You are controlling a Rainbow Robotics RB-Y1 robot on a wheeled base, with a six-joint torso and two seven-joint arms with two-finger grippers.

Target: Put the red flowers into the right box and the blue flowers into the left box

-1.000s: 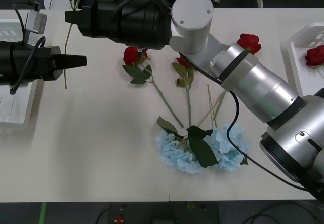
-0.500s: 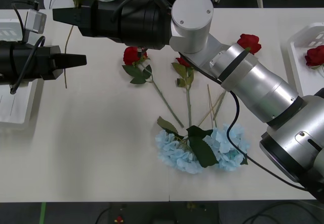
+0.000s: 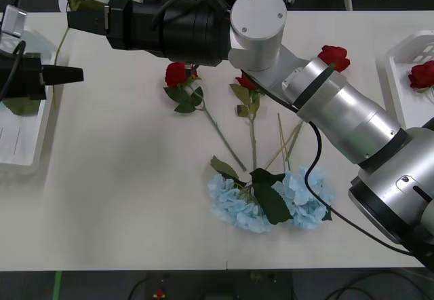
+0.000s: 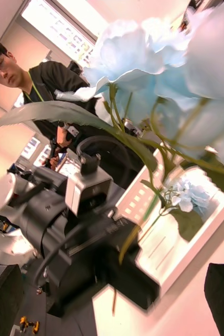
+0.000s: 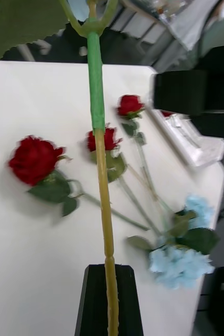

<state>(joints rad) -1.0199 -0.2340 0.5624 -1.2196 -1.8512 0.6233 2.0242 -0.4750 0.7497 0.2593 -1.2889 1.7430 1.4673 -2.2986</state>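
the left gripper pinches a light, floppy blue flower [image 4: 159,68] by its stiff stem [image 5: 102,178].

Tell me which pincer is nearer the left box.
Left. The left pincer sits right at the left box's inner edge; the right pincer hovers farther back, open and empty.

Three red flowers [image 3: 180,74] and blue flowers [image 3: 271,198] lie mid-table.
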